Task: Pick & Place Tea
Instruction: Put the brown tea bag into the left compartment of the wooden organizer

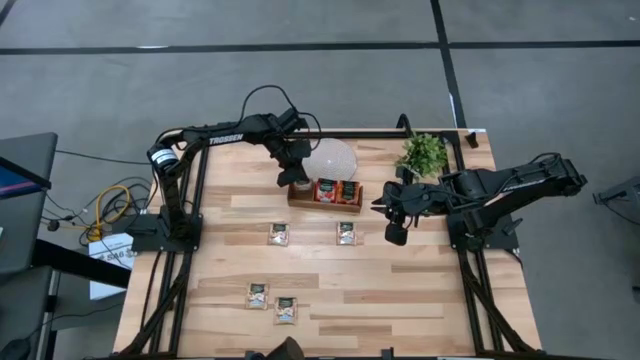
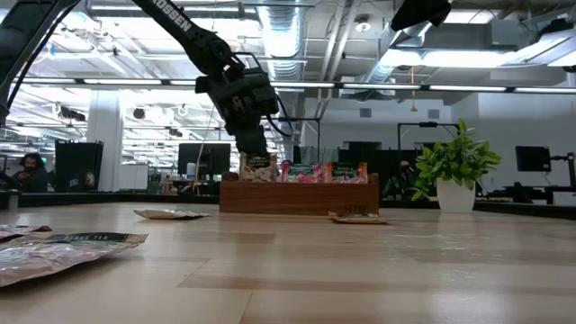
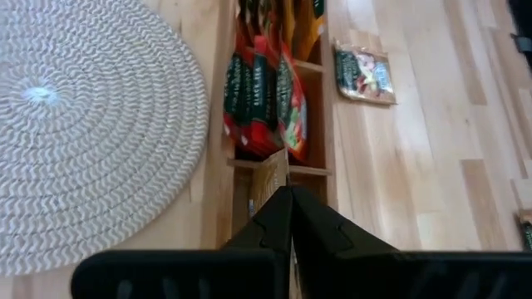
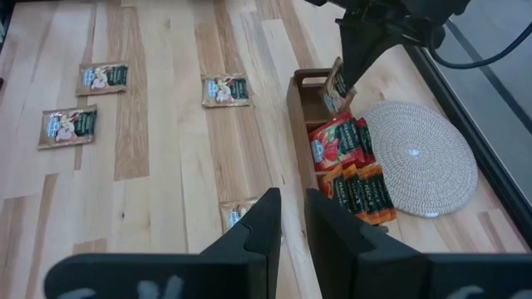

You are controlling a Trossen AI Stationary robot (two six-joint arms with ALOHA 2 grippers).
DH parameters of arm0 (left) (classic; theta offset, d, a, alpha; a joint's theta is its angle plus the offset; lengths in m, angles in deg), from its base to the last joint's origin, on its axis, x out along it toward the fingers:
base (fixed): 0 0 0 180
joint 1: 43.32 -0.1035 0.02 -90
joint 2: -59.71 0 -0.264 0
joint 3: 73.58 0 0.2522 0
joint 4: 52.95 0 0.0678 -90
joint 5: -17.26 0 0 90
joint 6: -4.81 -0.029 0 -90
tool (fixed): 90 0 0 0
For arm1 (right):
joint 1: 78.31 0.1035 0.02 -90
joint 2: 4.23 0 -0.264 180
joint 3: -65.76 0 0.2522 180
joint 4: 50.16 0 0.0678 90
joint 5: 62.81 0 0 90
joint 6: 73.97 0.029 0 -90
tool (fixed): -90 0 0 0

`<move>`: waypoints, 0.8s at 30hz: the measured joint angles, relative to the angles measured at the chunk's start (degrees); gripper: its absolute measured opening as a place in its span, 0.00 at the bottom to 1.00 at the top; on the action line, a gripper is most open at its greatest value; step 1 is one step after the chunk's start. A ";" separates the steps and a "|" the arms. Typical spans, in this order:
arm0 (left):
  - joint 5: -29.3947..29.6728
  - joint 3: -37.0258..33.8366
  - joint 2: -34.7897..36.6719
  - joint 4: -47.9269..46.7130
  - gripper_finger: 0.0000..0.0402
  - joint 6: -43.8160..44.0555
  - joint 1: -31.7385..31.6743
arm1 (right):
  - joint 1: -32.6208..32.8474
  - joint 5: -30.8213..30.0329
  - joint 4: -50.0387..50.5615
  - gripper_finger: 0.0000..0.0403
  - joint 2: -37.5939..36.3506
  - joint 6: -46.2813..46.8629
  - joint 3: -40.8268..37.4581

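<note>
The left gripper [image 1: 299,178] hangs over the left end compartment of the wooden tray [image 1: 325,206], its fingers pressed together on a pale tea sachet [image 4: 336,85] held upright just inside that compartment. The middle and right compartments are already packed with red and orange sachets [image 3: 264,104], respectively, standing on edge. A round woven mat [image 1: 330,159] lies right behind the tray, touching its back wall, and a small potted plant [image 1: 423,153] stands near the table's far right corner. The right gripper [image 1: 396,235] waits just right of the tray, above the board, its fingers a little apart and empty. Four more pale sachets lie flat on the table [image 1: 400,300]: two [image 1: 279,234] in front of the tray, two [image 1: 258,294] near the front left edge. The front right stretch of tabletop is bare wood.
</note>
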State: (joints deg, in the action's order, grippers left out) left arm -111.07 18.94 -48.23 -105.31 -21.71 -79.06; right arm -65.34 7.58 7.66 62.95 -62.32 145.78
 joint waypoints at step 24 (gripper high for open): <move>7.21 0.00 0.00 3.59 0.00 2.40 0.13 | -1.82 0.06 0.01 0.12 0.00 0.51 0.00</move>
State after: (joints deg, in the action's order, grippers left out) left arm -103.86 18.94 -48.23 -101.72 -19.31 -78.93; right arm -67.16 7.64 7.67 62.95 -61.81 145.78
